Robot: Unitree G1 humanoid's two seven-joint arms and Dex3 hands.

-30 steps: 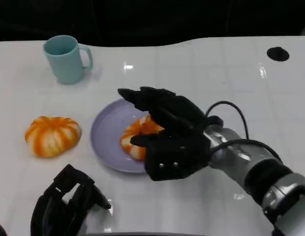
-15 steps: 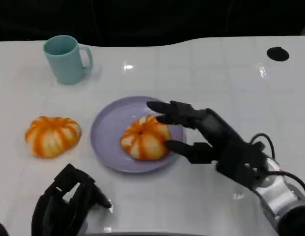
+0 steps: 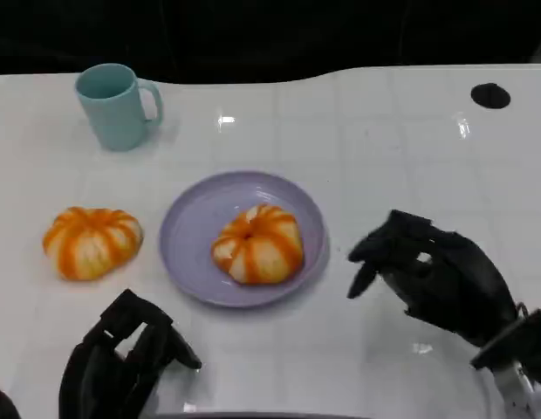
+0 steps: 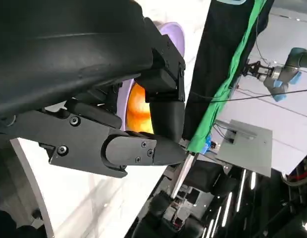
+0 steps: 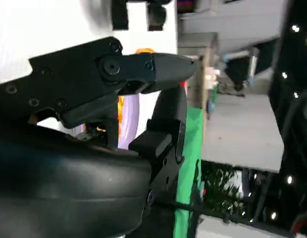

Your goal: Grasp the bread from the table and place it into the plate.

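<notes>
An orange-and-white striped bread (image 3: 257,243) lies on the lilac plate (image 3: 194,218) at the table's centre; a sliver of it (image 4: 137,107) shows past my left hand in the left wrist view. A second striped bread (image 3: 92,241) sits on the table left of the plate. My right hand (image 3: 432,275) hovers to the right of the plate, apart from it, its fingers loosely curled around nothing. My left hand (image 3: 122,358) rests low at the front left, holding nothing, fingers closed.
A teal mug (image 3: 116,106) stands at the back left. A small black disc (image 3: 490,95) lies at the back right. The white table's far edge runs along the top against a dark background.
My right hand let go of the bread on the plate and drew back to the right and toward me. The bread stays on the plate. The left hand has not moved.
</notes>
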